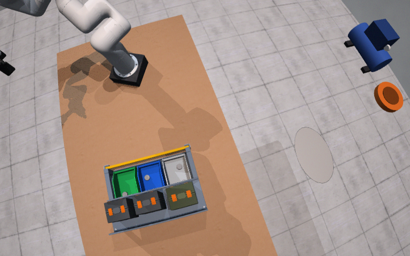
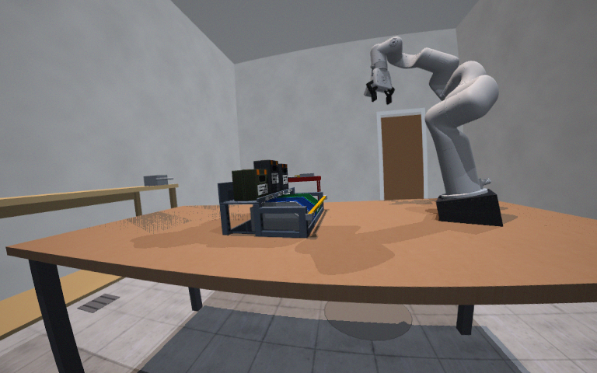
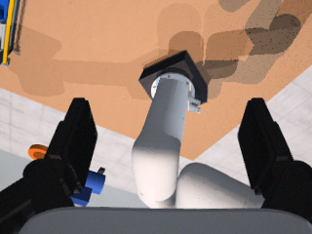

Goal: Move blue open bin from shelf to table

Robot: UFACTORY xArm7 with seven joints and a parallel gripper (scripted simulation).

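The blue bin [image 1: 155, 181] [image 2: 288, 201] [image 3: 3, 11] sits on the shelf [image 1: 107, 184] [image 2: 302, 221], between the green bin [image 1: 126, 181] [image 2: 308, 197] on the left from above and the white bin [image 1: 175, 176] [image 2: 281, 221] on the right. A round grey part [image 1: 147, 177] lies in the blue one; the green and white ones each show a similar part. A yellow bar [image 1: 147, 157] [image 2: 317, 204] [image 3: 9, 29] runs along their front. Behind them stand two dark cases and, at the right, an olive case [image 1: 181, 204] [image 2: 246, 184], all with orange latches.

The shelf stands on my brown table [image 1: 126, 129] [image 2: 396, 263] [image 3: 107, 39], well apart from my black base [image 1: 143, 60] [image 2: 495, 215] [image 3: 146, 75]. My gripper [image 1: 6, 64] [image 2: 382, 100] [image 3: 167, 116] is spread wide with nothing in it, high above the table and away from the bins; from above I catch only a bit of it at the left edge.

Around me are a tiled floor, grey walls and a brown door [image 2: 403, 158] at the far side. A long wooden bench [image 2: 88, 193] runs along the left. Right of the table, seen from above, are a blue tank [image 1: 368, 49] [image 3: 95, 181] and an orange ring [image 1: 379, 97] [image 3: 33, 151].
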